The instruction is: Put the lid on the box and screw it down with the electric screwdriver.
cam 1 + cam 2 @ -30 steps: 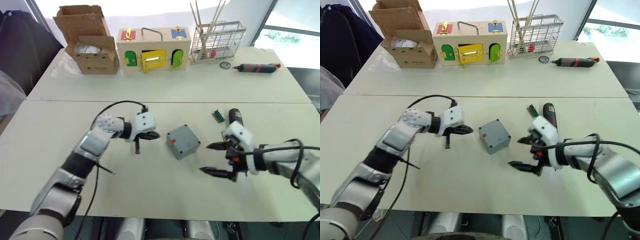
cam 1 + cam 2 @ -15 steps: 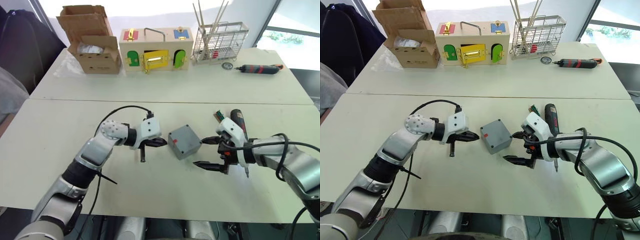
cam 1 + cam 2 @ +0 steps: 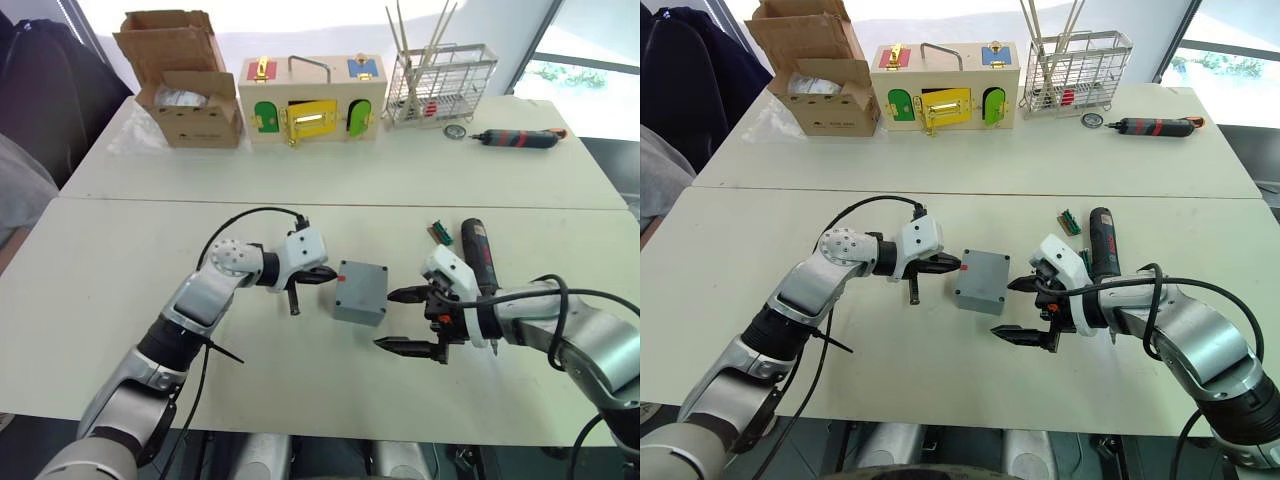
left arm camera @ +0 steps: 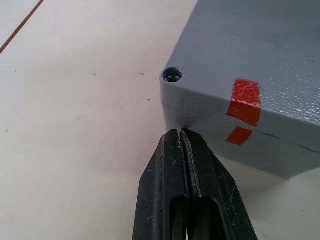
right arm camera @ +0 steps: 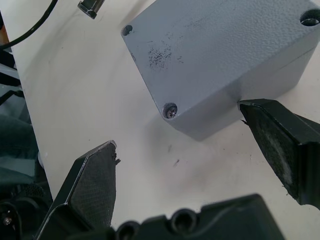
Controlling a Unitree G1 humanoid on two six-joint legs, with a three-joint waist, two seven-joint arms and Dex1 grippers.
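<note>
Grey plastic box (image 3: 361, 292), lidded | left fingers (image 4: 186, 165) clenched | right fingers (image 5: 95, 187) spread

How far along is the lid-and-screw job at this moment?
Done: the lid sits on the box; one corner hole holds a screw.
In hand: nothing. The shut left end effector touches the box; the right end effector is open beside it.
Left: the electric screwdriver lies on the table.

Left end effector (image 3: 326, 274) moved right to the box (image 3: 360, 293), box turned squarer, right end effector (image 3: 405, 320) shifted left beside it
</note>
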